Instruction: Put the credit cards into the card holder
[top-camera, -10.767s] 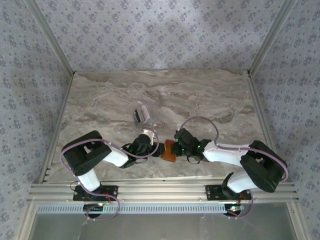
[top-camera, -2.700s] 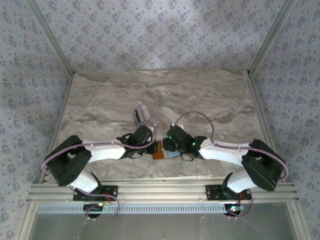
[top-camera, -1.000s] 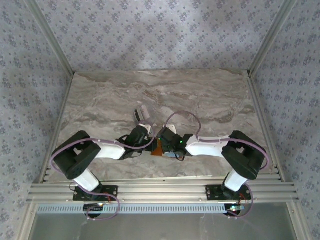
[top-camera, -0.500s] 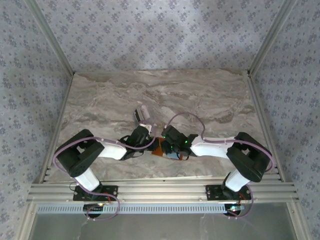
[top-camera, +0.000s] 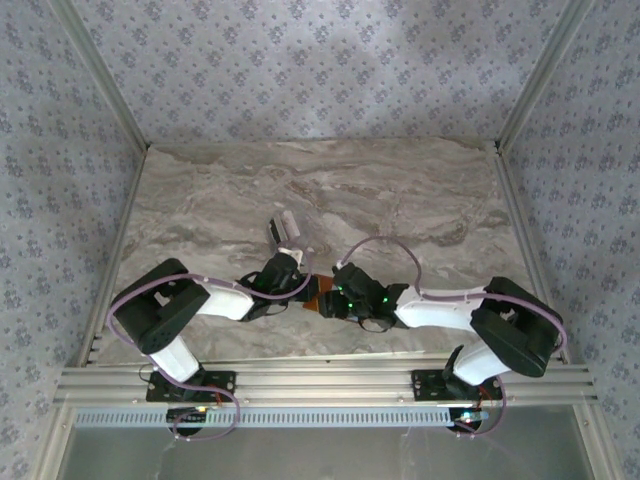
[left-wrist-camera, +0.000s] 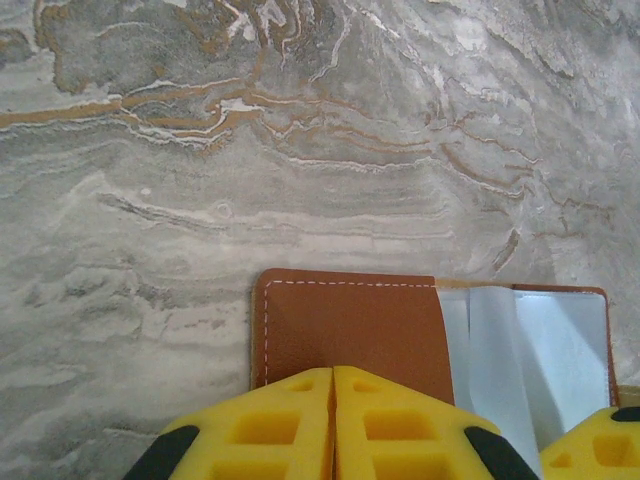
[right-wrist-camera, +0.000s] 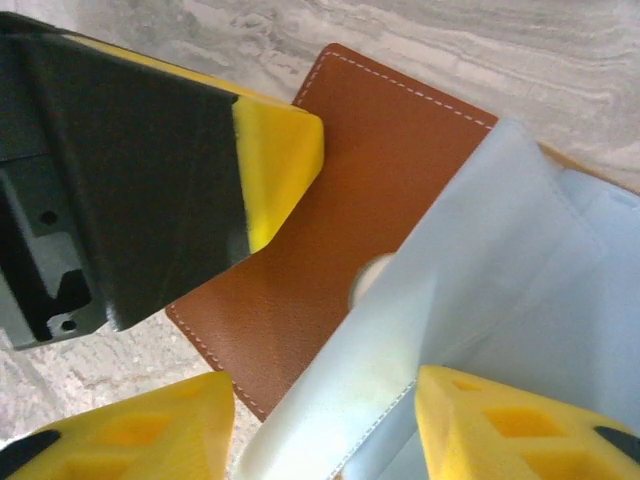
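Now the right gripper (right-wrist-camera: 325, 400) has released over the card holder (left-wrist-camera: 350, 335), no card delivered yet; left gripper (left-wrist-camera: 333, 375) pins it, clenched.

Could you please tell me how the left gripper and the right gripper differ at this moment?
The left gripper is shut, fingers pressed together; the right gripper is open, fingers well apart. The left gripper's tips are over the brown flap of the card holder; the right gripper straddles its pale blue-grey inside. Both have yellow fingers and are low over the card holder.
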